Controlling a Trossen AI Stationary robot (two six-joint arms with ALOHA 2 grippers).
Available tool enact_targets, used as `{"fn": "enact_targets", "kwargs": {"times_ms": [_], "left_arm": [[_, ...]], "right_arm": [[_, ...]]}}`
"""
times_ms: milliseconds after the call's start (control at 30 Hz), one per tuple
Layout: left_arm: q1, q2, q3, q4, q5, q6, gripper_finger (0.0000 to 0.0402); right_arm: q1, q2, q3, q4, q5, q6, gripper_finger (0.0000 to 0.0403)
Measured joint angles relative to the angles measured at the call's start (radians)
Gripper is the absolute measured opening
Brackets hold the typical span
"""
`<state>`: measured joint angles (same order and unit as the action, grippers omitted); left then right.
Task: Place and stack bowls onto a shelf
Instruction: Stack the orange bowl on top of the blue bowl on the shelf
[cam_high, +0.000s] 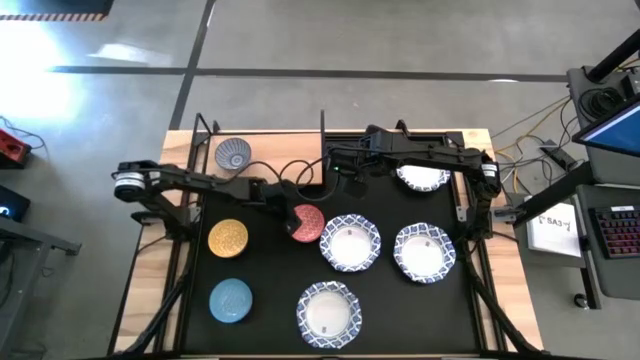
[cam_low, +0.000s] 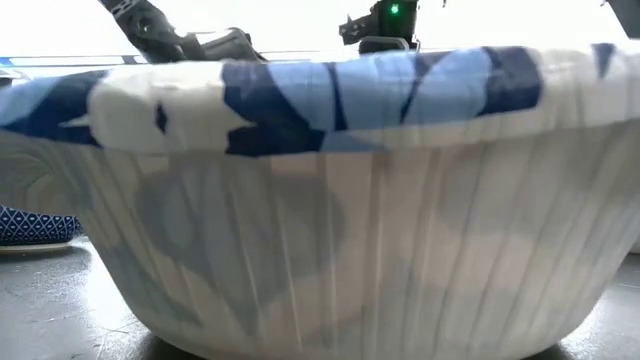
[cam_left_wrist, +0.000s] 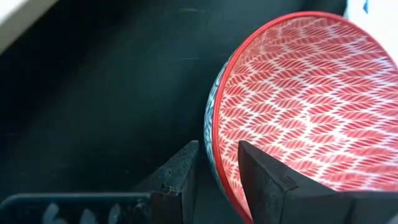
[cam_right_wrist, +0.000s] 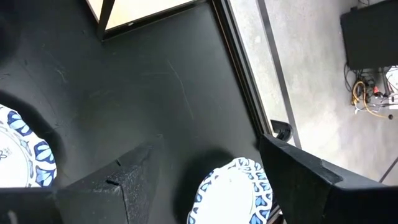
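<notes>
A grey concrete floor surrounds a light-wood bench (cam_high: 160, 270) covered mostly by a large black mat (cam_high: 270, 270). Along the far edge of the mat stands the shelf (cam_high: 300, 140), a pale board with thin black posts; a grey bowl (cam_high: 233, 154) sits at its left end.

The left claw (cam_high: 290, 222) is over the middle of the mat and is open around the rim of the red bowl (cam_high: 307, 224). In the left wrist view one finger lies inside the red bowl (cam_left_wrist: 298, 106) and the other outside, with the bowl resting flat on the mat. The yellow bowl (cam_high: 228, 238) lies near the claw's left side, and the blue bowl (cam_high: 231, 300) is on the mat nearer the front edge.

The right claw (cam_high: 343, 165) hangs above the mat near the shelf's right end, its fingers spread wide and holding nothing. A white bowl with a blue rim (cam_high: 423, 178) lies under the right arm, near that claw. Three more white bowls rest on the mat: one (cam_high: 350, 243) just beside the red bowl, one (cam_high: 425, 252) to its right, and one (cam_high: 328, 312) at the front, which fills the low view (cam_low: 340, 200).
</notes>
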<state>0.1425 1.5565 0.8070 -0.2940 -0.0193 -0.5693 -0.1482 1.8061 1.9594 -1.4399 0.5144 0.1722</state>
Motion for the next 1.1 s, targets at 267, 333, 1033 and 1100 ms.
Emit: {"fn": "enact_targets", "kwargs": {"times_ms": [267,333,1033,1100], "left_arm": [[0.000,0.005,0.000,0.029,0.000,0.027,0.0063],[0.000,0.002,0.000,0.028,0.000,0.028,0.0038],[-0.005,-0.076,0.052,-0.080,-0.015,0.095,0.0004],[-0.004,-0.101,0.074,-0.137,-0.051,0.117,0.0003]], "right_arm": [[0.000,0.000,0.000,0.002,0.000,0.000,0.0256],[0.000,0.000,0.000,0.003,0.000,0.000,0.0256],[0.000,-0.007,-0.083,0.012,0.000,0.002,0.0256],[0.000,-0.012,-0.084,0.013,0.000,0.003,0.0256]]}}
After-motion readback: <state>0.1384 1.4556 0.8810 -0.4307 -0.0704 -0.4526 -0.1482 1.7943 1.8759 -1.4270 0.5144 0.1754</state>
